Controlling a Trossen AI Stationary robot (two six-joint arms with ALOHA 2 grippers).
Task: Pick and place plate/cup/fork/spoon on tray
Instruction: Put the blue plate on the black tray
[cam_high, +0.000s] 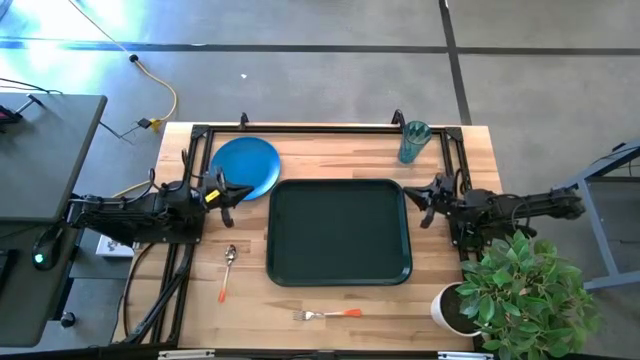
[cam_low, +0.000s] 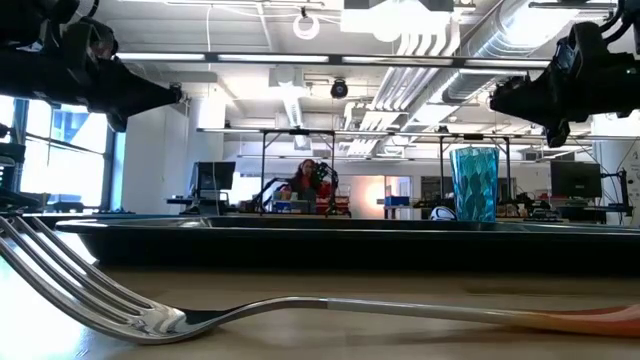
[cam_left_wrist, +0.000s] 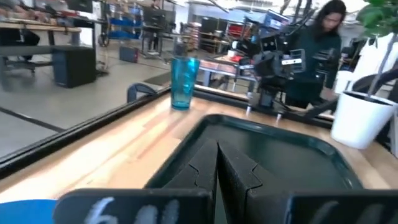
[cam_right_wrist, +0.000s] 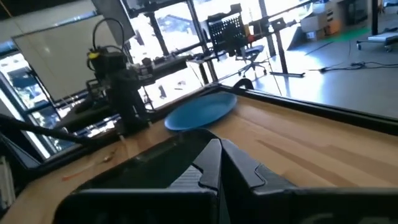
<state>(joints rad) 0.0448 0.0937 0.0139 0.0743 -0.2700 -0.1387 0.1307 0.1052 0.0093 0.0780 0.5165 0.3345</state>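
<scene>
The dark tray (cam_high: 340, 232) lies at the table's middle. The blue plate (cam_high: 246, 166) lies at the far left, on the table just beside the tray's far-left corner; it also shows in the right wrist view (cam_right_wrist: 202, 112). The teal cup (cam_high: 413, 142) stands upright at the far right, also in the left wrist view (cam_left_wrist: 184, 82). The spoon (cam_high: 228, 271) lies left of the tray, the fork (cam_high: 326, 314) near the front edge. My left gripper (cam_high: 232, 192) is shut and empty beside the plate. My right gripper (cam_high: 420, 200) is shut and empty at the tray's right edge.
A potted plant in a white pot (cam_high: 515, 290) stands at the table's near right corner. A black frame rail (cam_high: 320, 128) runs along the far edge. A person (cam_left_wrist: 320, 37) is in the room beyond the table.
</scene>
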